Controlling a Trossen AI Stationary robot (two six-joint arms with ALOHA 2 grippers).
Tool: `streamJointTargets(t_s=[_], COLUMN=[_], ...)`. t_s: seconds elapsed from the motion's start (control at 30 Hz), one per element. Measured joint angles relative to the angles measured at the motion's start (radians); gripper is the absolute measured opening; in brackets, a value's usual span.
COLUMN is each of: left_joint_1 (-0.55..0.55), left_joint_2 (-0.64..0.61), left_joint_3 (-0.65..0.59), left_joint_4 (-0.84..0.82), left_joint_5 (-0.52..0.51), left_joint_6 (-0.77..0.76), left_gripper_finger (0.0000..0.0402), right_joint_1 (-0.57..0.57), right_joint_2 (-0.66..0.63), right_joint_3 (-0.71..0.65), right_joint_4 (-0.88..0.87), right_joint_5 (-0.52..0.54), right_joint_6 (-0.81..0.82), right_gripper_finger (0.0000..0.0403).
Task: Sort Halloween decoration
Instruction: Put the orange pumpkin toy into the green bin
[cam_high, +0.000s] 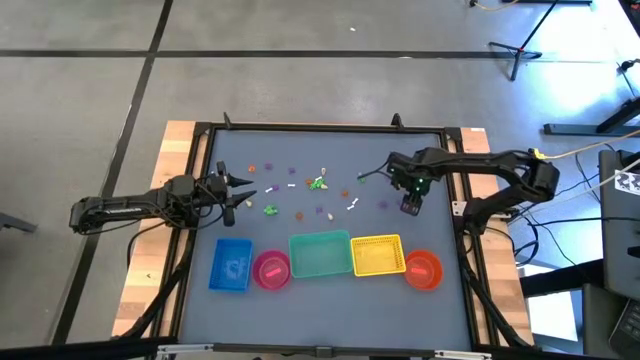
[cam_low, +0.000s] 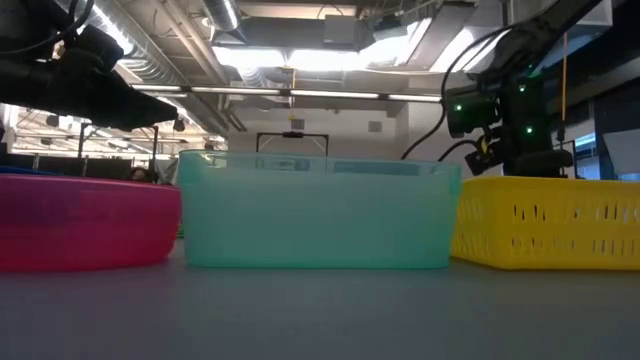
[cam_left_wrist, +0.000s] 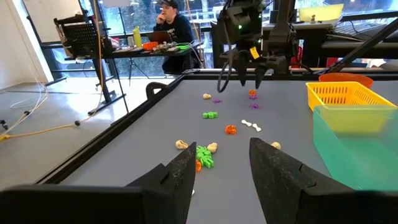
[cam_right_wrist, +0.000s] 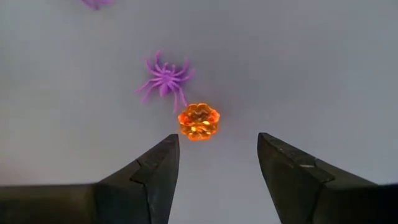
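A grey table top (cam_high: 330, 230) is seen strewn w/ Halloween decoration (cam_high: 318, 183) across centre frame. The right gripper (cam_right_wrist: 214, 165), jaws apart, is poised over an orange trinket (cam_right_wrist: 199, 121) beside a purple spider (cam_right_wrist: 165, 79); descent and closing are judged next. The left gripper (cam_left_wrist: 221, 168), also spread, waits at frame left.

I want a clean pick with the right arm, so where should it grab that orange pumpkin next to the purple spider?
Probably straight down from above, closing on the orange pumpkin's two opposite sides. It lies flat, small and roundish, so no side handle offers itself. The right gripper is open and points down, but the pumpkin sits just past its tips. Keep the fingers clear of the purple spider, whose leg nearly touches it.
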Motion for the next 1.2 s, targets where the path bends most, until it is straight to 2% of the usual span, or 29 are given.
streamJointTargets(t_s=[0.73,1.2], left_joint_1=[0.0,0.0], left_joint_2=[0.0,0.0], left_joint_3=[0.0,0.0], left_joint_4=[0.0,0.0], left_joint_5=[0.0,0.0], left_joint_6=[0.0,0.0], left_gripper_finger=[0.0135,0.0135], right_joint_1=[0.001,0.001], right_joint_2=[0.029,0.121], right_joint_3=[-0.02,-0.019], right_joint_4=[0.066,0.068], right_joint_5=[-0.032,-0.036], right_joint_6=[0.001,0.001], right_gripper_finger=[0.0216,0.021])
